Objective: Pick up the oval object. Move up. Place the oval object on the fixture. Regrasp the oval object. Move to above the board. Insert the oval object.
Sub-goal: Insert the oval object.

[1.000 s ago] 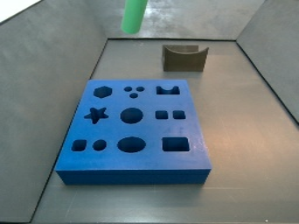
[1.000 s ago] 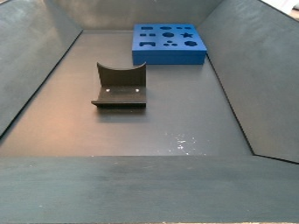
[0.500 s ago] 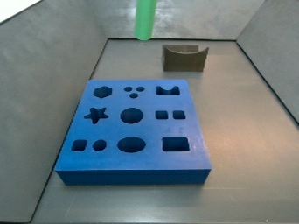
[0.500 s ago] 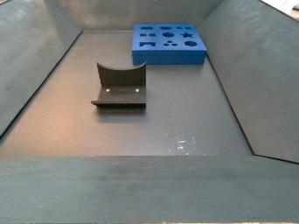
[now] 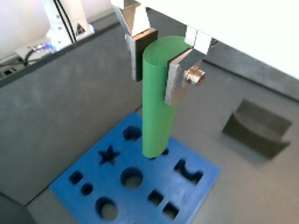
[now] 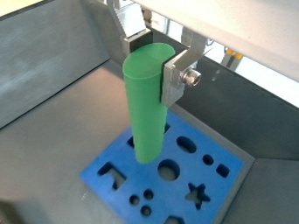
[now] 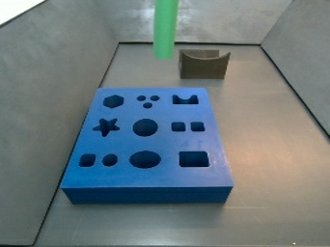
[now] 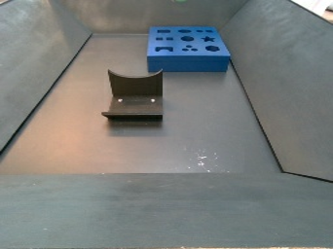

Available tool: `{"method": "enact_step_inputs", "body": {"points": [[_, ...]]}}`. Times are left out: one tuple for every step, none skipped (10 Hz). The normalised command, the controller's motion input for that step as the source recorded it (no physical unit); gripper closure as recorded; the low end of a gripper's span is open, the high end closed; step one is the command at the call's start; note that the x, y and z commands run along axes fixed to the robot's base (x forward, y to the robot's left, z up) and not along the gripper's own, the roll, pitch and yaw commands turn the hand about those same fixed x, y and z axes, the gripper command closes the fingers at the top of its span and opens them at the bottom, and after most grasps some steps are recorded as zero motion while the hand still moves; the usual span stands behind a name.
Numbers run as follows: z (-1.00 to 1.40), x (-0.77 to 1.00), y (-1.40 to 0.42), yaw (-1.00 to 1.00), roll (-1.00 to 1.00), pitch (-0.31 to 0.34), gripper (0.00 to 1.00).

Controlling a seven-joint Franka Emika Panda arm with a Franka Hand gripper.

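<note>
My gripper is shut on the upper end of the bright green oval object, which hangs upright below the fingers; both wrist views show this. The blue board with its cut-out holes lies below the rod's lower end. In a side view only the rod's lower part shows, high above the board's far edge; the gripper itself is out of frame there. The dark fixture stands empty beyond the board and also shows in the other side view.
Grey walls enclose the floor on all sides. The board sits at the far end in a side view, with the fixture nearer the middle.
The green rod has moved right in the side view and sits a little lower, drawing closer over the board's far edge. Board and fixture have not moved.
</note>
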Motion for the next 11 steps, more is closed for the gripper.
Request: {"method": "enact_step_inputs", "body": {"points": [[-0.25, 0.00, -0.30, -0.69, -0.13, -0.259, 1.00], [-0.22, 0.00, -0.23, -0.79, -0.13, -0.239, 1.00], [-0.19, 0.00, -0.20, -0.85, -0.13, -0.216, 1.00], [-0.19, 0.00, -0.17, -0.88, -0.13, -0.209, 1.00], [-0.19, 0.00, -0.13, -0.90, -0.13, -0.196, 1.00], [-0.19, 0.00, -0.13, -0.91, -0.12, -0.191, 1.00], [-0.18, 0.00, -0.13, -0.91, -0.12, -0.196, 1.00], [-0.19, 0.00, -0.12, -0.92, -0.12, -0.181, 1.00], [-0.19, 0.00, -0.11, -0.94, -0.12, -0.177, 1.00], [-0.19, 0.00, -0.11, -0.94, -0.12, -0.174, 1.00], [-0.20, 0.00, -0.10, -0.95, -0.11, -0.167, 1.00]]}}
